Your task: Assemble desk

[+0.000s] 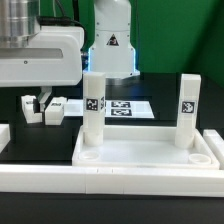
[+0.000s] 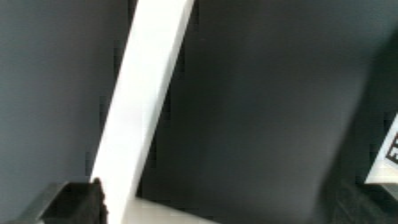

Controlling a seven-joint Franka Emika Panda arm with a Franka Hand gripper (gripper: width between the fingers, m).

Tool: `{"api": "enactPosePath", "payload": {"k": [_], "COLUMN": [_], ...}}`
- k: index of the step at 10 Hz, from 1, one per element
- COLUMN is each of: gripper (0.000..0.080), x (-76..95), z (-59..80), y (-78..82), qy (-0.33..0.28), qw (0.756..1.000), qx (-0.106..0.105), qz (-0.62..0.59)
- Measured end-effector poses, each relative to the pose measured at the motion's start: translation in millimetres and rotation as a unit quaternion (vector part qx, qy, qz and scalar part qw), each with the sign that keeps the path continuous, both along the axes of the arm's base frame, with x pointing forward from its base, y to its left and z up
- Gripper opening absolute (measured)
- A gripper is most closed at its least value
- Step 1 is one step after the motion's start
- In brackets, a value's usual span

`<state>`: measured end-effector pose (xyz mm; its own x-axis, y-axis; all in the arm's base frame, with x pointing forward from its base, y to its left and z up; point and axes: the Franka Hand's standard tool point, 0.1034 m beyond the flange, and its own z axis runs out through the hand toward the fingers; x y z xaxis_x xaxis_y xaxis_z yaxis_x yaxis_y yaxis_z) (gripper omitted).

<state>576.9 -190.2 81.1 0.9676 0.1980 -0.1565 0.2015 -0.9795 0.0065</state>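
The desk's white tray-like tabletop (image 1: 140,152) lies near the front of the table. Two white legs stand upright in it: one (image 1: 93,110) at its back corner on the exterior view's left, the other (image 1: 188,105) at the back corner on the right. Two more legs (image 1: 33,108) (image 1: 55,108) lie loose on the dark table to the exterior view's left. My arm (image 1: 40,55) hangs over that side, its fingers visible in this view. In the wrist view my gripper (image 2: 222,203) is open, with two dark fingers (image 2: 71,205) showing and nothing held.
The marker board (image 1: 128,106) lies flat behind the tabletop. Long white border rails run along the front (image 1: 110,182) and both sides (image 1: 216,140). A long white strip (image 2: 146,100) crosses the wrist view over dark table, and a tag (image 2: 384,150) shows at that picture's edge.
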Motion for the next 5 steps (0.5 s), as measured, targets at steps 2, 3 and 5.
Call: {"api": "enactPosePath", "payload": {"k": [2, 3, 5], "gripper": [0.0649, 0.0649, 0.0649], "x": [-30.0, -41.9, -45.4], "z": [-8.2, -12.2, -13.6], "y": [-12.2, -12.6, -12.4], "qy": [0.033, 0.043, 0.045], "qw": [0.999, 0.998, 0.998], "qx": [0.012, 0.021, 0.023], "qz": [-0.026, -0.039, -0.041]}}
